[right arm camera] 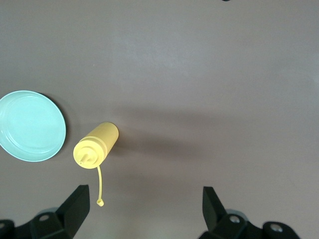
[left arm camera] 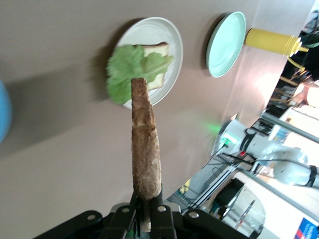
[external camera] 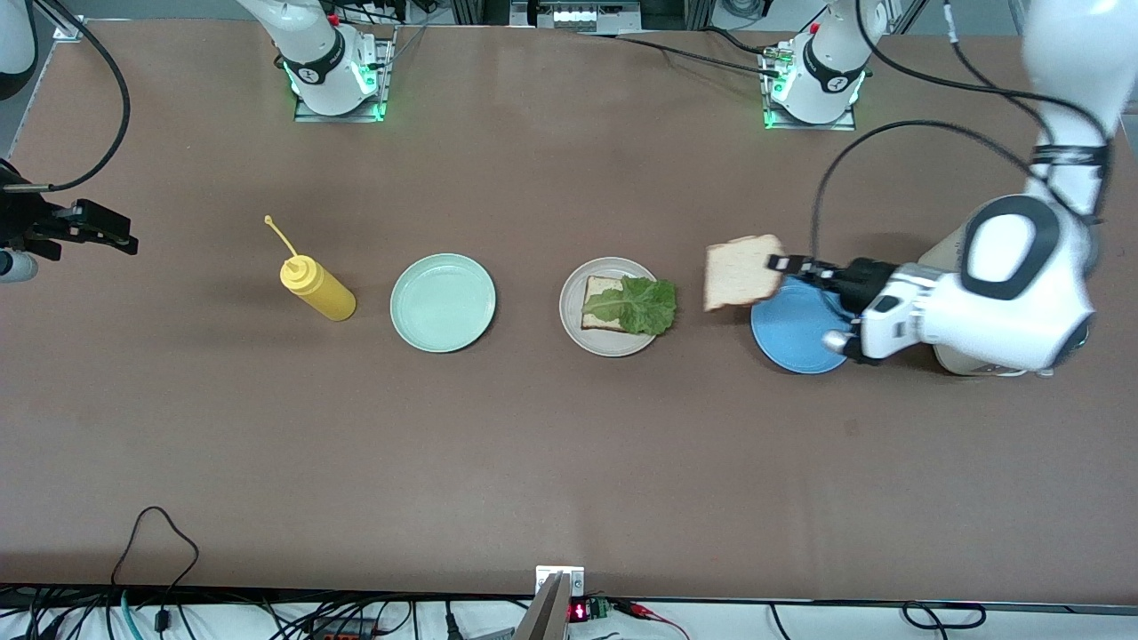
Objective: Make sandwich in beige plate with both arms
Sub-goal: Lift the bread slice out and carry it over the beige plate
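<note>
No writing can be read anywhere in these views. The round black-and-white badges on the two white robot bases [external camera: 313, 73] at the top of the front view carry a mark too small to make out. A small red lit display [external camera: 579, 612] at the bottom centre of that view shows nothing legible. In the lower right corner of the left wrist view a blue-and-red panel [left arm camera: 306, 230] has some print, but it is cut off and unreadable.
</note>
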`<state>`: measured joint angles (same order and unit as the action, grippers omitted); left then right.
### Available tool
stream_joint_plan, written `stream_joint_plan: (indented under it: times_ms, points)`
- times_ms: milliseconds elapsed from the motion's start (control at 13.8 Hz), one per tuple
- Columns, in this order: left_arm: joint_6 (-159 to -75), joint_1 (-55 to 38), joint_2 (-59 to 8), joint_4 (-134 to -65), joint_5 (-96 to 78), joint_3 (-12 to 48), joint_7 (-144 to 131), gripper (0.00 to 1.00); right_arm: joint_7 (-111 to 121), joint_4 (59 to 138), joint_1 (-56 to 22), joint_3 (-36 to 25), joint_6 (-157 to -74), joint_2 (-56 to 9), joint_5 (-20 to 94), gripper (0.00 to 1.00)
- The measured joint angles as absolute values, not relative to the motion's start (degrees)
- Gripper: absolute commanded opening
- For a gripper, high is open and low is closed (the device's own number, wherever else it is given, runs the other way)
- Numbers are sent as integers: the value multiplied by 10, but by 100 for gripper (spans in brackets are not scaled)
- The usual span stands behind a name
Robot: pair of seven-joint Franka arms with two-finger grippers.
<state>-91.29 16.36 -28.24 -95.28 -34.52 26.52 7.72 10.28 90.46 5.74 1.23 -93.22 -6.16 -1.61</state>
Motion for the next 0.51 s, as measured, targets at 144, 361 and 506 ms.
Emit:
stream_joint_plan:
  times_ms: [144, 361, 506]
  points:
    - [-966, 126, -293, -986, -382, 266, 77, 0, 103, 905, 57, 12, -932, -62, -16, 100]
    - [-1014, 86, -328, -1001, -434, 266, 109, 0, 103, 905, 57, 12, -932, -62, -16, 100]
    - [-1040, 79, -355, -1001, -449, 266, 145, 0, 103, 905, 57, 12, -932, -62, -16, 100]
